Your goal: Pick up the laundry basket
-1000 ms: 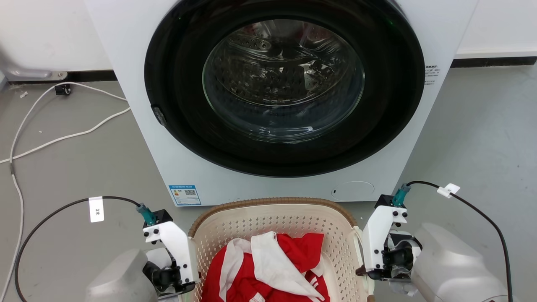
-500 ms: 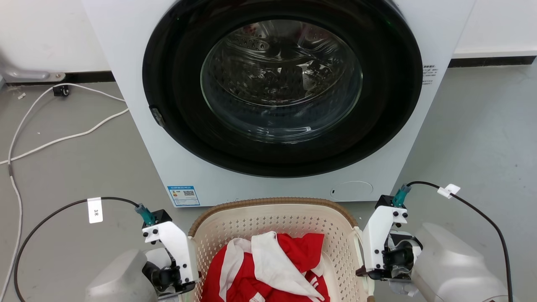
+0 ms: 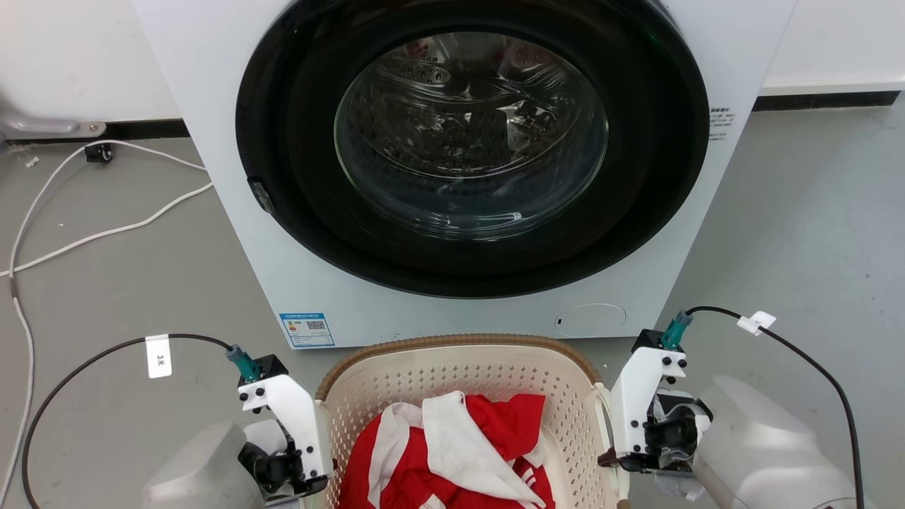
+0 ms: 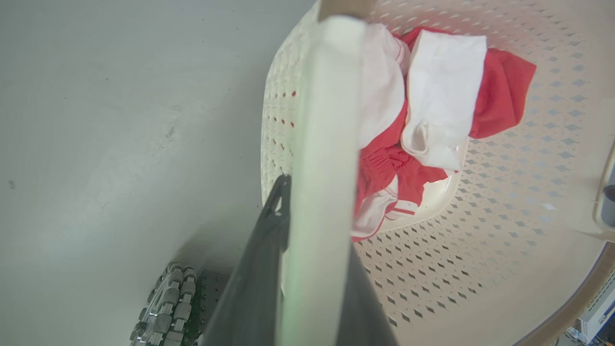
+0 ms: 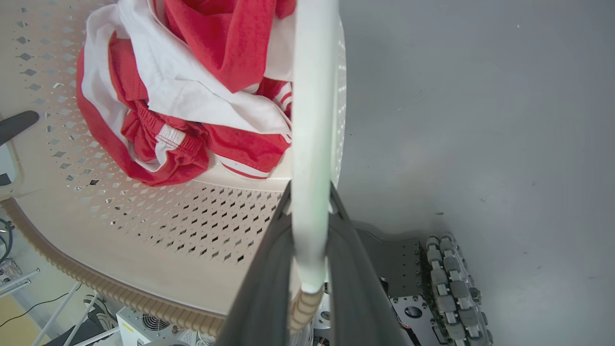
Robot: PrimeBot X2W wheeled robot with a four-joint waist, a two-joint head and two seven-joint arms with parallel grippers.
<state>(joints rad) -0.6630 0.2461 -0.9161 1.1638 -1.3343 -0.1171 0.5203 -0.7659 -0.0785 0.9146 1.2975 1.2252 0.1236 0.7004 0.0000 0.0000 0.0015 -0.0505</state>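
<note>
The laundry basket [image 3: 459, 341] lies between the two claws, with the left claw [image 4: 314, 211] at one side and the right claw [image 5: 310, 192] at the other. Each claw is clamped onto a white loop handle of the basket. In the left wrist view the pale handle strip [image 4: 322, 144] runs up between the two dark fingers [image 4: 259, 269], and in the right wrist view the other handle [image 5: 312, 120] is pinched the same way. Inward of both claws, red and white clothes [image 3: 452, 452] are heaped on the perforated basket bottom. Beyond the claws, just past the basket's brown rim, stands a white washing machine [image 3: 297, 283] with its round glass door shut. Grey floor [image 5: 480, 120] lies outward of each claw.
</note>
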